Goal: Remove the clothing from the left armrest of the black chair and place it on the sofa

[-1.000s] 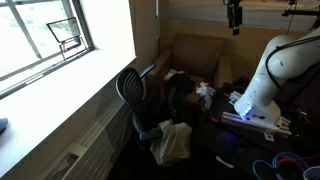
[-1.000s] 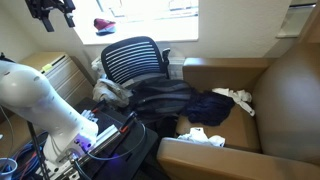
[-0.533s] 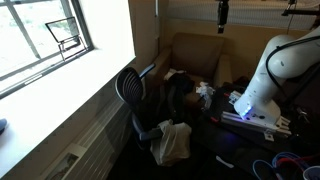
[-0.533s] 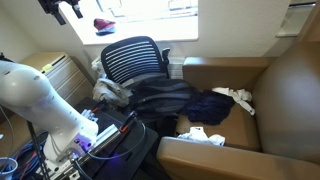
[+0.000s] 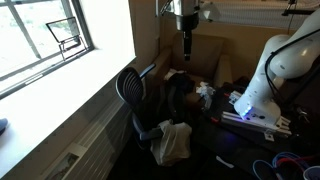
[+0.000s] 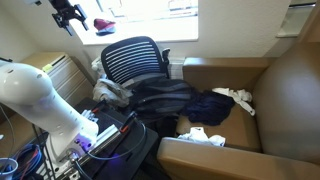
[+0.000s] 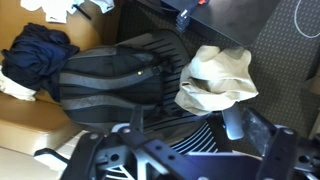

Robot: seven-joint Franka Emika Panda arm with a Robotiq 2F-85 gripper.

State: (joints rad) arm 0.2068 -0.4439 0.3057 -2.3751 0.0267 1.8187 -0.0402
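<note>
Swinging across from the side of the white arm base [image 5: 268,72], the claw [image 5: 186,45] is now hanging in front of the sofa [image 5: 200,62] back and much nearer the black chair [image 5: 131,95]. Half a second ago it was sitting higher, at the top edge of that view and closer to the base, and a second ago it was farther off again. So it is travelling toward the chair and dropping as it goes. The other exterior view agrees, with the claw [image 6: 70,14] edging along the top of the picture toward the chair back.

In the wrist view the fingers [image 7: 280,152] are standing wide apart with nothing between them, so the claw is carrying nothing.

The clothing [image 7: 218,78], a pale crumpled cloth, is lying draped over the side of the chair, just beside the dark backpack lying on the seat. In an exterior view the clothing [image 5: 172,143] is hanging at the chair's near side. It is lying exactly as it was in both earlier pictures.

By my reading the approach is under way and the grasp is not yet begun. The cloth is sitting off to one side of the wrist view, so the claw is probably needing more sideways travel before descending.
</note>
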